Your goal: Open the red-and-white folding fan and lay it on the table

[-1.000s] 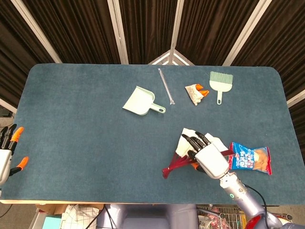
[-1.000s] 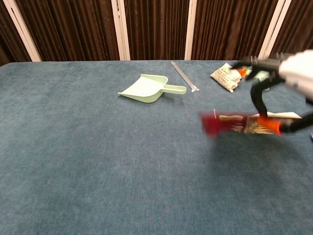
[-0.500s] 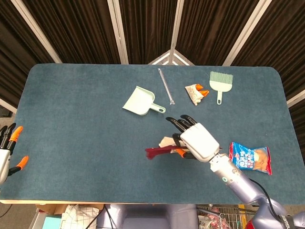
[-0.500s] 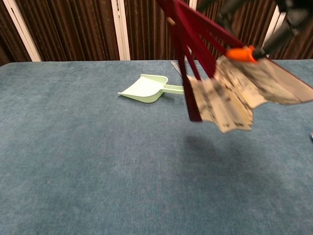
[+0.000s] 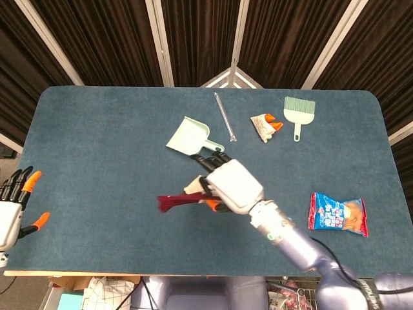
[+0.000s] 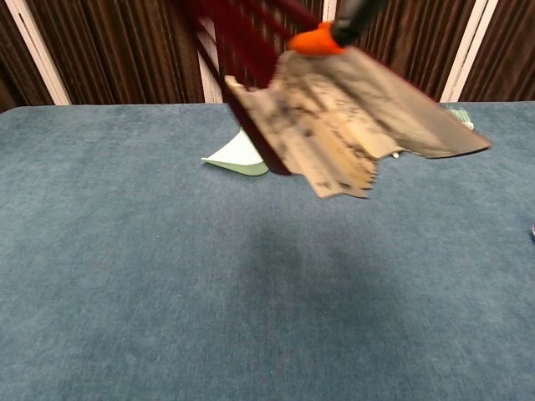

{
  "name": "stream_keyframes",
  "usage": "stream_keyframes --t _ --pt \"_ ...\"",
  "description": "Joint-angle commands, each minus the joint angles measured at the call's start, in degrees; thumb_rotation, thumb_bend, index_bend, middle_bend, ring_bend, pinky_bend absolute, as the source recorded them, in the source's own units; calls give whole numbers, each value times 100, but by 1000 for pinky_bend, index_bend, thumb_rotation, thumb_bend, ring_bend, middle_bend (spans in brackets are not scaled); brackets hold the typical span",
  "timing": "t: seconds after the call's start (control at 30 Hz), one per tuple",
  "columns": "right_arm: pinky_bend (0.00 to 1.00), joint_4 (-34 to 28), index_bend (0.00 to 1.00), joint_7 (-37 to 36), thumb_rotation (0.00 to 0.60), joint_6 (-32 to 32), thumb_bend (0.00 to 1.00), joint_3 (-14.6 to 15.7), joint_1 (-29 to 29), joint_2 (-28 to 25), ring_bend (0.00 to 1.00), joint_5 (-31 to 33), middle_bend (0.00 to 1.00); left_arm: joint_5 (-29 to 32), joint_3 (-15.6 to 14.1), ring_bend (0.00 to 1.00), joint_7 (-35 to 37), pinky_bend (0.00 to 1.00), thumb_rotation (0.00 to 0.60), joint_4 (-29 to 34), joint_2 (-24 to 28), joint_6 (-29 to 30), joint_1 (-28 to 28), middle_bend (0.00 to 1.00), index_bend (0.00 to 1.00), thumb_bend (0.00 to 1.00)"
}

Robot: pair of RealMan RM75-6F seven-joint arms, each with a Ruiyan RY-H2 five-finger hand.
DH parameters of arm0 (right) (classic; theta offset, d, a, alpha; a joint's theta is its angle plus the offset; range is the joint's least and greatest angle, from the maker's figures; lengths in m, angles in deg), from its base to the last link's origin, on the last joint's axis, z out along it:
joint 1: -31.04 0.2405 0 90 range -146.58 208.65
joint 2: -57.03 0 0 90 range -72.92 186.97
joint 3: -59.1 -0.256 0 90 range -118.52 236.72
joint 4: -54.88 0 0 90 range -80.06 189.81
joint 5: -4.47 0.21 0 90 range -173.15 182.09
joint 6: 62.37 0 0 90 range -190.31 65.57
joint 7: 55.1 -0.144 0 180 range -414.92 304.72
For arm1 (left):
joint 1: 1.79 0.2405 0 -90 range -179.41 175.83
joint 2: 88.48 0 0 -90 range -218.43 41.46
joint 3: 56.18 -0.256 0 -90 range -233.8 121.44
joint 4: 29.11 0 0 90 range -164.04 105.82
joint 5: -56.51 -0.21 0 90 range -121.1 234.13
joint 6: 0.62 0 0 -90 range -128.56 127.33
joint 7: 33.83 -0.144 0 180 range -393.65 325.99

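The red-and-white folding fan (image 5: pixel 177 201) hangs in the air above the middle of the table, held by my right hand (image 5: pixel 229 185). In the chest view the fan (image 6: pixel 334 117) is partly spread, its white paper leaf hanging down and its dark red ribs at the upper left. An orange fingertip (image 6: pixel 311 39) presses on its top edge. My left hand (image 5: pixel 14 208) is at the table's left front corner, fingers apart, holding nothing.
A light green dustpan (image 5: pixel 189 137), a clear rod (image 5: pixel 225 116), an orange-and-white packet (image 5: pixel 265 125) and a green brush (image 5: pixel 299 110) lie toward the back. A snack bag (image 5: pixel 338 214) lies at the right front. The table (image 5: pixel 97 148) is dark blue.
My right hand has carried the fan up and to the left, from beside the snack bag to above the table's middle. The fan has stayed partly open. The left hand barely moved.
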Motion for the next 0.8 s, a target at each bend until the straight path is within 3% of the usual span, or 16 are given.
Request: stream_keyframes --t 0.03,0.37,0.8 --pt "176 -128 699 654 600 -446 417 24 600 675 250 555 137 -34 -17 0 141 128 600 -35 -58 -55 -53 6 71 309" --pt "176 -13 699 1804 600 -1537 419 -14 1748 2286 250 1399 137 -215 26 0 1472 128 600 80 -203 -341 -423 43 154 305" --pt "176 213 709 2236 600 -2191 421 -372 2394 3031 252 1722 137 -623 -447 0 2246 128 600 516 -191 -1143 -850 45 184 276"
